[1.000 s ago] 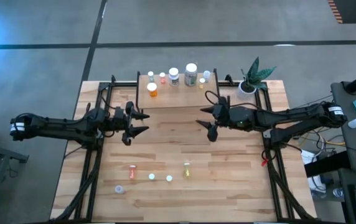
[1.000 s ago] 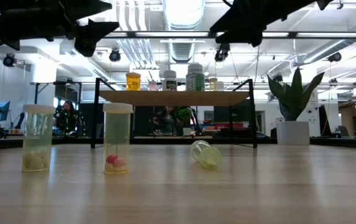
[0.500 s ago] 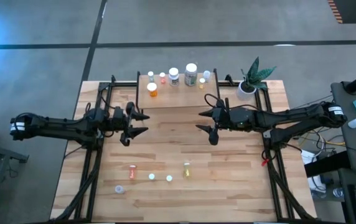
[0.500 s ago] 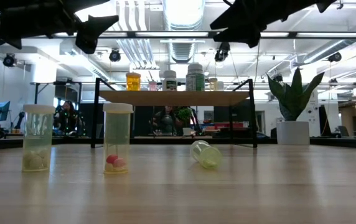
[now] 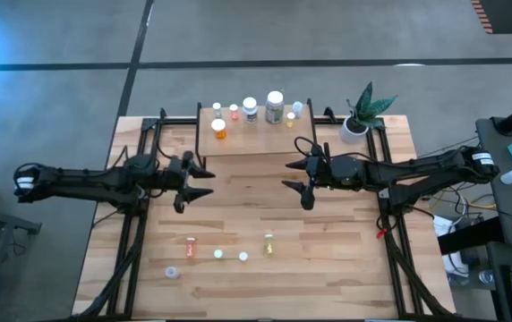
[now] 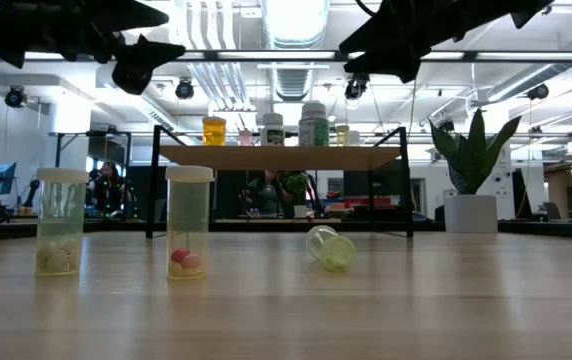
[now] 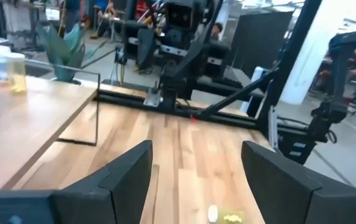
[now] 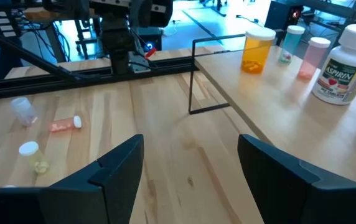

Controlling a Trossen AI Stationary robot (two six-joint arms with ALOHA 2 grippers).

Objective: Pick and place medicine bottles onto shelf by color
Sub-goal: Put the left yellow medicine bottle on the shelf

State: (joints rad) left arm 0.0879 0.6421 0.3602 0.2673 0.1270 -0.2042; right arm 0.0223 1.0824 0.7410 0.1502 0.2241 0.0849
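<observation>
Wooden planks fill the table [image 5: 328, 268], and above its middle both arms are held aloft. The left gripper [image 5: 199, 182] is seen spread wide with nothing between its fingers [image 7: 125, 180]; the right gripper [image 5: 299, 182] is likewise parted and empty. On the shelf [image 5: 238, 141] at the far edge, a white bottle [image 8: 344, 62] is shown in the right wrist view with "ASPIRIN" printed in green above a red heart; beside it stand a pink bottle [image 8: 312, 57], a bluish one [image 8: 289, 43] and an orange bottle [image 8: 256, 50]. Other labels cannot be read. On the near half of the table, a pink-orange bottle [image 5: 190, 244] and a yellow bottle [image 5: 268, 242] are lying down, with two capped clear bottles [image 6: 188, 233] upright between them.
</observation>
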